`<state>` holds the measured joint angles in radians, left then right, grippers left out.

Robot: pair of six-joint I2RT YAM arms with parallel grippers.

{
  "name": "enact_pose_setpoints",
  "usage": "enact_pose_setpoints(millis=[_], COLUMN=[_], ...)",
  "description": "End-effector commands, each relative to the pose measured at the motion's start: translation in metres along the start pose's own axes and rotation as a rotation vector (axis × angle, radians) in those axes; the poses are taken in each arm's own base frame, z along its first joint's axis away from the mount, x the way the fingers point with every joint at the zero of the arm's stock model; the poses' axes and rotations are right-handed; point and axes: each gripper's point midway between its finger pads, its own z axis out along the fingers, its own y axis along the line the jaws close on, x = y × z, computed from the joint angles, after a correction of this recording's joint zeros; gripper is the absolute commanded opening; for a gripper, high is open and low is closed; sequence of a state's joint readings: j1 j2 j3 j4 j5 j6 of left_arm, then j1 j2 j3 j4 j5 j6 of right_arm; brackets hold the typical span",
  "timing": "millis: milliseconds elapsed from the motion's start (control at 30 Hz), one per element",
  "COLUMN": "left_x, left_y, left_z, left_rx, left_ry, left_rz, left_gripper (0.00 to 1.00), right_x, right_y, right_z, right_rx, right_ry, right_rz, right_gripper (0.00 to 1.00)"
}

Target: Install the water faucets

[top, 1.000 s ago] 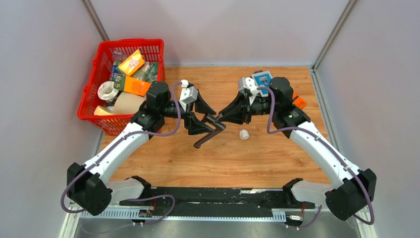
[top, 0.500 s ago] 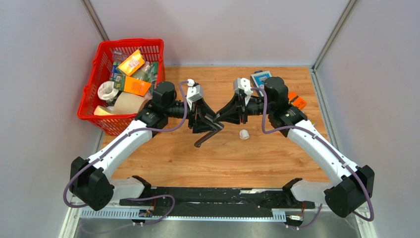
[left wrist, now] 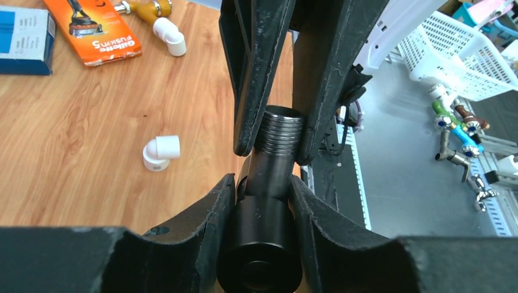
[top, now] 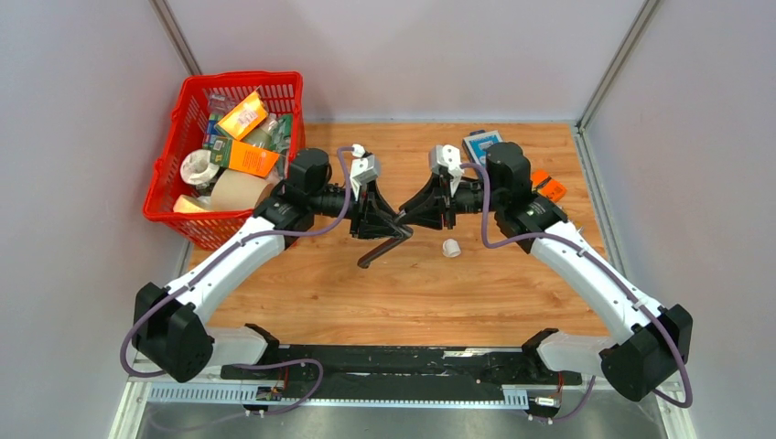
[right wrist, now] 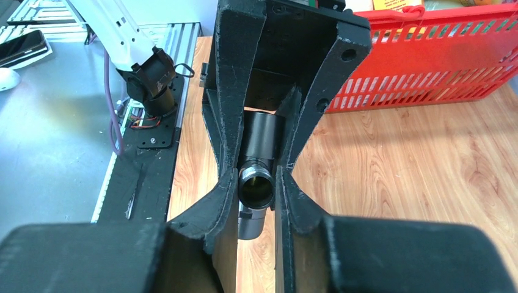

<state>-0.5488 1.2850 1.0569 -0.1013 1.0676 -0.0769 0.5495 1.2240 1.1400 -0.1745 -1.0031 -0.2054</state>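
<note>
Change: left gripper (top: 388,224) closed in, now clenched on faucet (top: 378,251) | right gripper (top: 408,219) clamps threaded end | faucet just left of white elbow fitting (top: 451,247) | wooden table (top: 412,297), grey walls (top: 412,55), red basket (top: 167,176) well left of fitting

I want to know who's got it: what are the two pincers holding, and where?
Both hold the dark faucet: the right pincer grips its threaded end, and the left pincer clasps the thick black end.

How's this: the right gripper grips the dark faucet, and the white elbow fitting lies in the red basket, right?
No: the white elbow fitting lies on the wooden table; the top view shows it. The right gripper does grip the dark faucet.
</note>
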Motion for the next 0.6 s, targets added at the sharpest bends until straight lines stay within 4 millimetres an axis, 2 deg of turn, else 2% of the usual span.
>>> enact_pose_setpoints(millis=[0, 100, 167, 200, 233, 333, 433, 500, 567], left_x=[-0.015, -0.021, -0.023, -0.021, -0.024, -0.012, -0.003, -0.001, 0.001], left_y=[-0.005, -0.002, 0.001, 0.01, 0.01, 0.034, 0.046, 0.049, 0.055], left_z=[-0.003, -0.01, -0.015, -0.019, -0.023, -0.042, -0.061, -0.069, -0.079], left_rx=[-0.001, -0.075, -0.135, -0.196, -0.226, -0.424, -0.57, -0.629, -0.704], left_ry=[-0.01, -0.019, -0.019, -0.012, -0.013, 0.038, 0.056, 0.046, 0.013], left_rz=[0.076, 0.141, 0.163, 0.159, 0.179, 0.167, 0.148, 0.162, 0.144], left_gripper=[0.15, 0.0, 0.0, 0.0, 0.0, 0.0, 0.0, 0.0, 0.0], right_x=[-0.038, -0.039, -0.04, -0.043, -0.042, -0.038, -0.021, -0.011, 0.006], right_y=[-0.01, -0.017, -0.025, -0.033, -0.041, -0.06, -0.079, -0.082, -0.085], right_z=[-0.002, -0.005, -0.009, -0.014, -0.019, -0.039, -0.064, -0.078, -0.092], right_rx=[0.07, 0.131, 0.203, 0.268, 0.331, 0.493, 0.698, 0.774, 0.858], right_ry=[-0.062, -0.063, -0.066, -0.075, -0.079, -0.11, -0.139, -0.141, -0.14], right_rz=[-0.079, -0.046, -0.003, 0.034, 0.067, 0.204, 0.362, 0.368, 0.381], right_gripper=[0.0, 0.17, 0.34, 0.36, 0.4, 0.55, 0.74, 0.9, 0.97])
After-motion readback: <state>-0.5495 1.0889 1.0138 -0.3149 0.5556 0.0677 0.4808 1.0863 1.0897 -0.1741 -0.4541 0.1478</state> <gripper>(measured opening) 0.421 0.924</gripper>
